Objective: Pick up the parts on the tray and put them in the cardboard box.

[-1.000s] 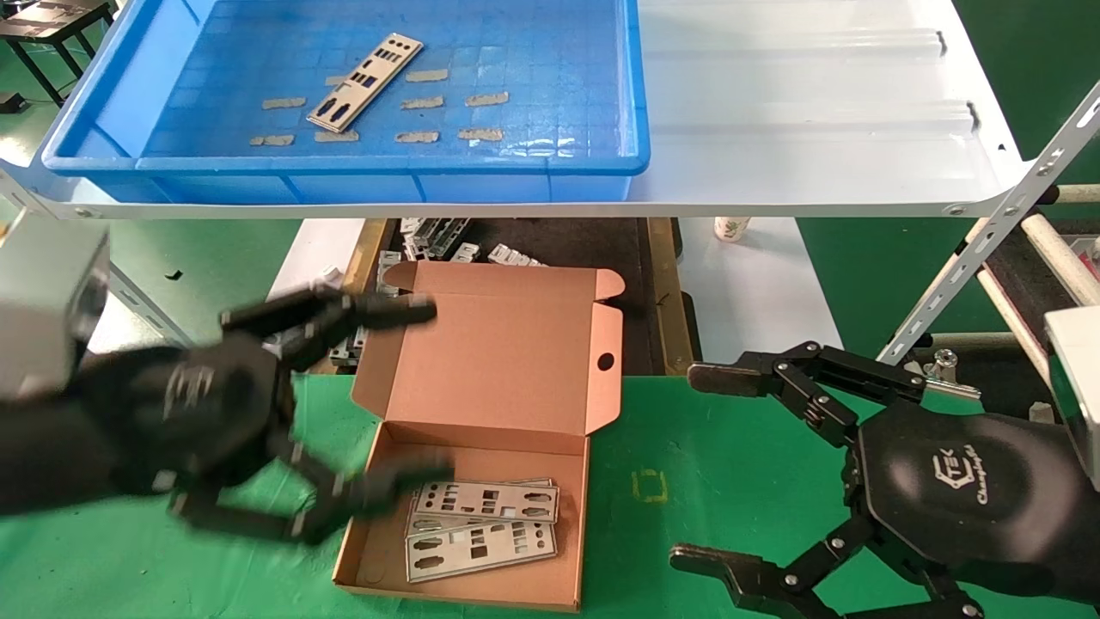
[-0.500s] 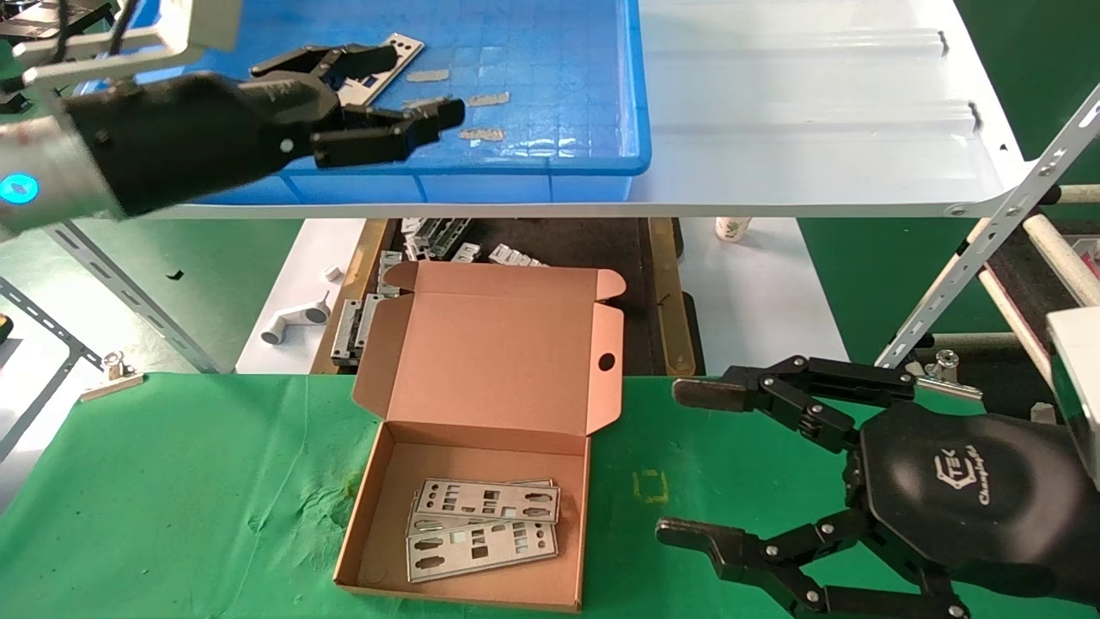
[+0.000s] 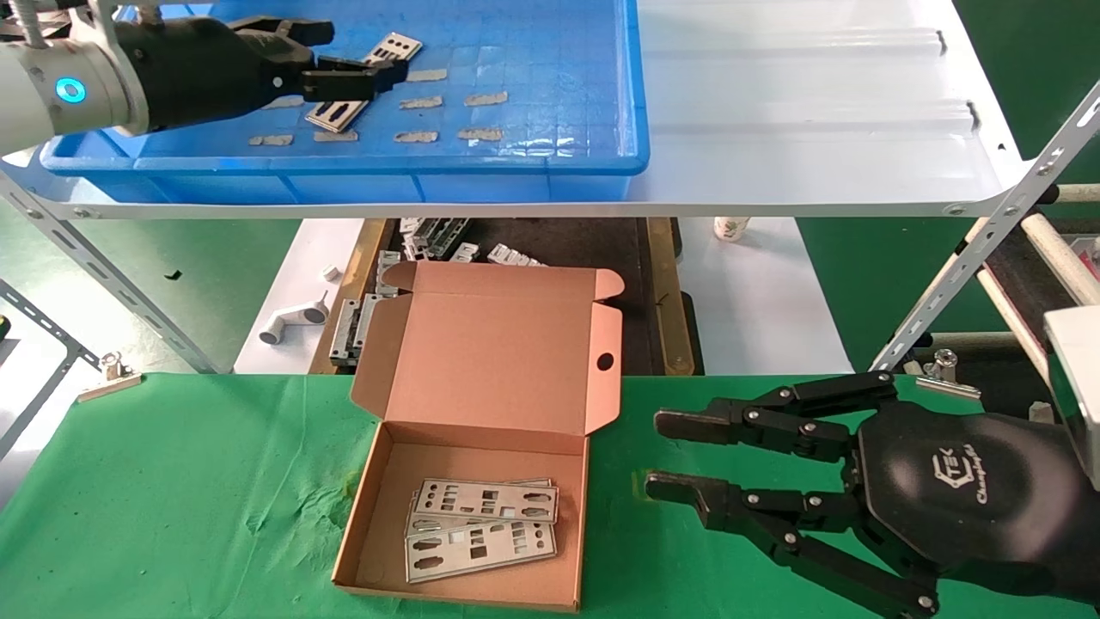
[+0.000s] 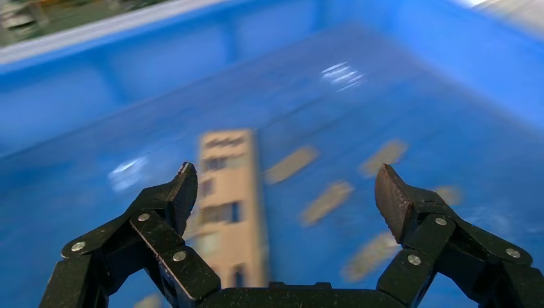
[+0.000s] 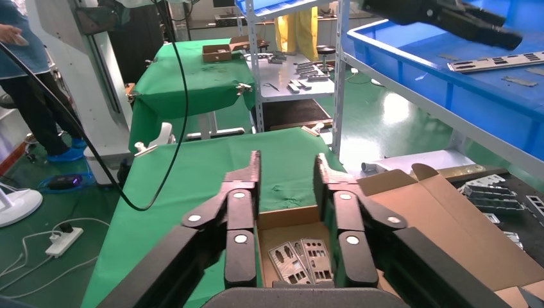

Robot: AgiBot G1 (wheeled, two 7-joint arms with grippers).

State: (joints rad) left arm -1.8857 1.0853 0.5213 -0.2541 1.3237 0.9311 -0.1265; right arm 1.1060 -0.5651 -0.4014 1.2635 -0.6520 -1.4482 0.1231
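nearest, the black right end effector [image 3: 657, 456] rests over the green cloth-covered bench [image 3: 172, 499] with its fingers drawn to a narrow gap, just beside the open brown corrugated cardboard box [image 3: 481, 447], where thin flat silver metal plates [image 3: 481, 529] lie stacked on its floor. farther off, on the white metal shelf [image 3: 816, 129], the black left end effector [image 3: 348, 60] hangs spread wide inside the large shallow bright blue plastic tray [image 3: 550, 86], over one more silver cutout plate [image 4: 228, 199] lying flat among short tan tape strips [image 3: 481, 133].
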